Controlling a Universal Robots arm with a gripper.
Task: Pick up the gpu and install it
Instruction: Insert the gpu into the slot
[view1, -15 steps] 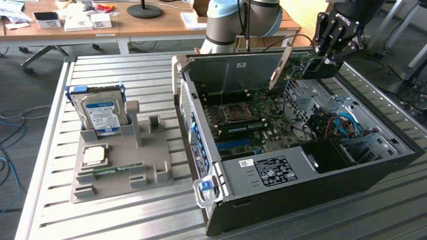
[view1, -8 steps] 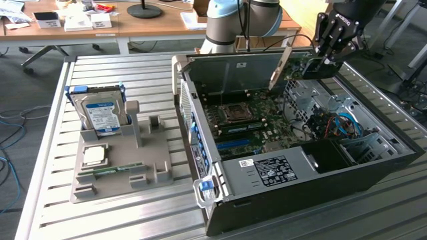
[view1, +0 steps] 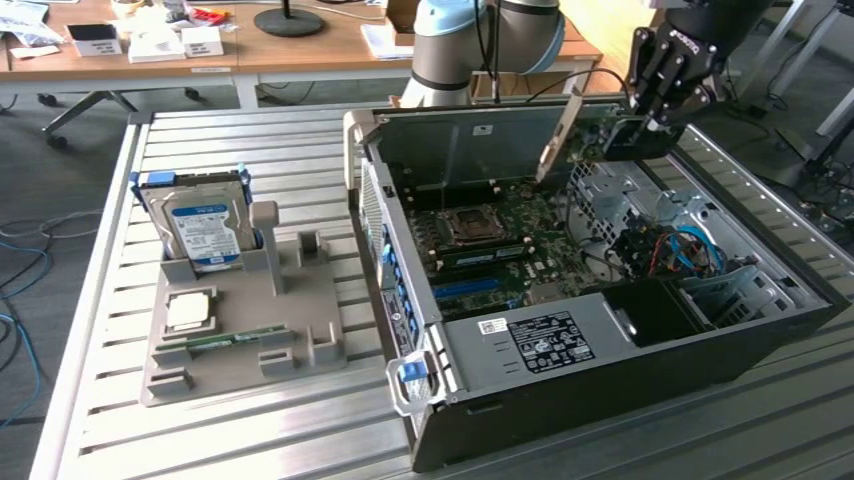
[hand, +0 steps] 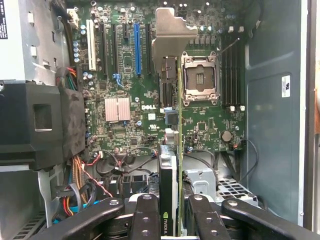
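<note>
My gripper (view1: 657, 118) hangs over the back right of the open computer case (view1: 601, 360) in the exterior view, shut on the gpu (view1: 630, 138), which sits dark and upright below the fingers. In the wrist view the gpu (hand: 169, 150) is edge-on between my two fingers (hand: 147, 220), and its silver bracket (hand: 172, 35) points away over the motherboard (hand: 125, 135). The card is held in the air above the board, clear of the slots. The blue expansion slot (hand: 137, 47) lies a little to one side of the card's edge.
A grey holder (view1: 247, 340) at the exterior view's left carries a hard drive (view1: 203, 230), a processor chip (view1: 187, 310) and a memory stick (view1: 234, 338). Inside the case are the power supply (view1: 547, 340), the empty processor socket (hand: 200, 80) and loose cables (hand: 85, 185).
</note>
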